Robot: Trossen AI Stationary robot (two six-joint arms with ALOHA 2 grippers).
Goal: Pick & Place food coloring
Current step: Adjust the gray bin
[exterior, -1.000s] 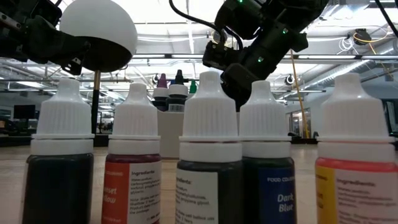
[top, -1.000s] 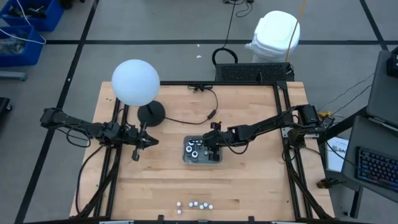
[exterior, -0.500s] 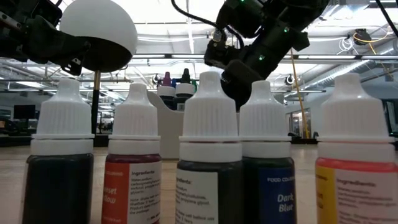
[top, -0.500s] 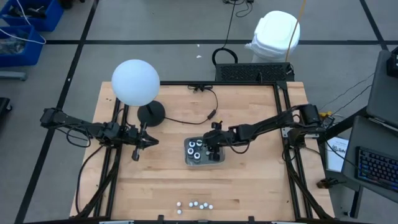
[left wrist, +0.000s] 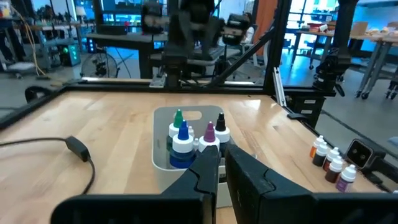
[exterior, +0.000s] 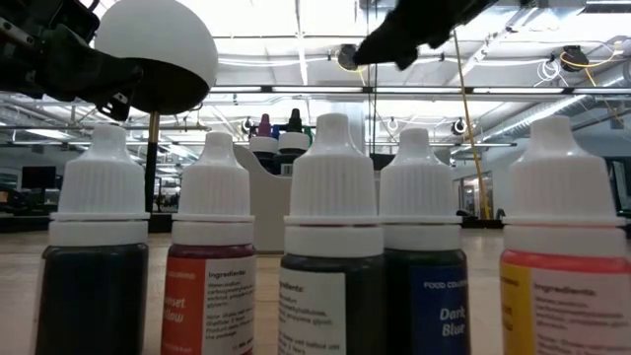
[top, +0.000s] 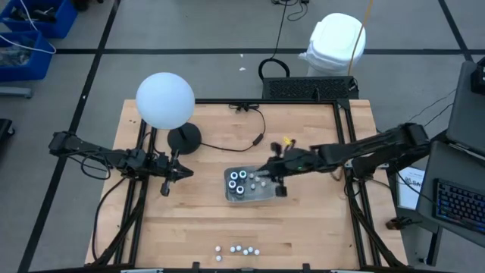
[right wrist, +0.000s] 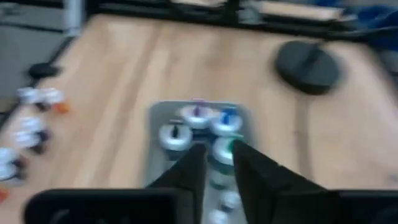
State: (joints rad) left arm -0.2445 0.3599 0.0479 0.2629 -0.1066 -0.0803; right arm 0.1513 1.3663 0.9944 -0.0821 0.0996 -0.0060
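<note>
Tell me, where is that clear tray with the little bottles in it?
In the high view, the tray sits near the table's middle, just under the right pincer, with the row of loose bottles at the front edge.

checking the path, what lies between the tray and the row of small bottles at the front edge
Nothing: in the high view only bare wooden table lies between the tray and the row of small bottles.
</note>
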